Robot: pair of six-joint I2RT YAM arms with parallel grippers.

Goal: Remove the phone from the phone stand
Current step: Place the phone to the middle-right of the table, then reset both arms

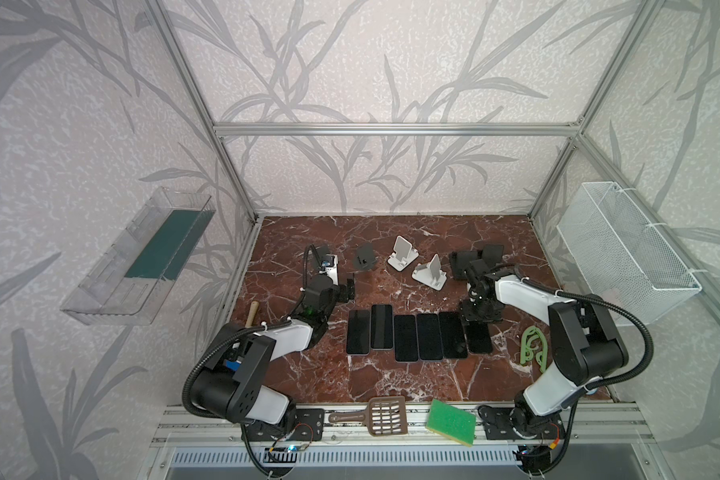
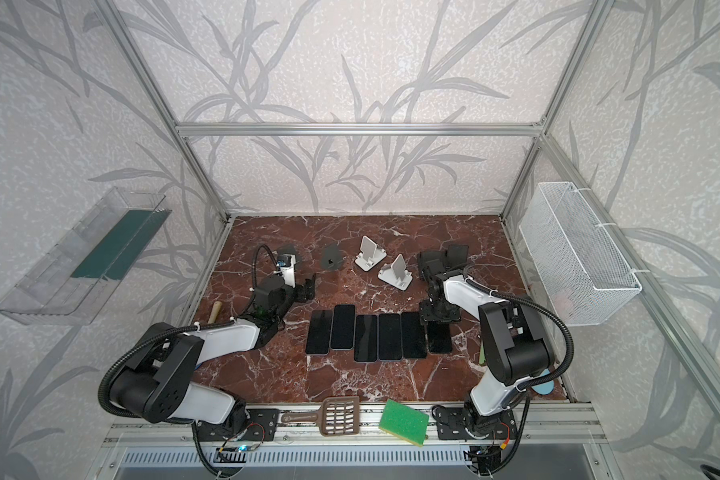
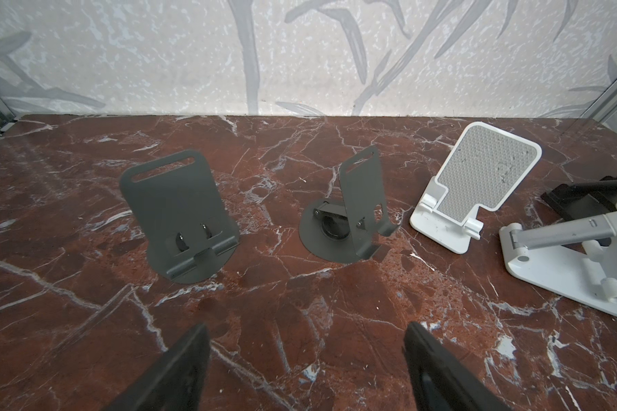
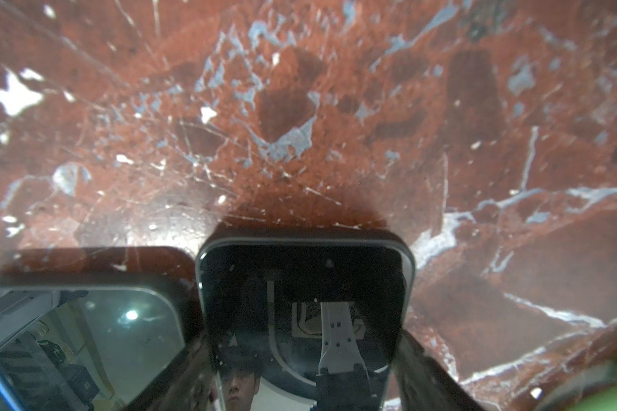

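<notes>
Right pincer [image 4: 305, 370] straddles phone [image 4: 300, 277] — left pincer [image 3: 305, 356] spread, empty.

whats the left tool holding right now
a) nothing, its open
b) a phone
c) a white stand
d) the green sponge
a: in the left wrist view the left tool has its fingers spread apart, with only the bare table showing between them.
</notes>
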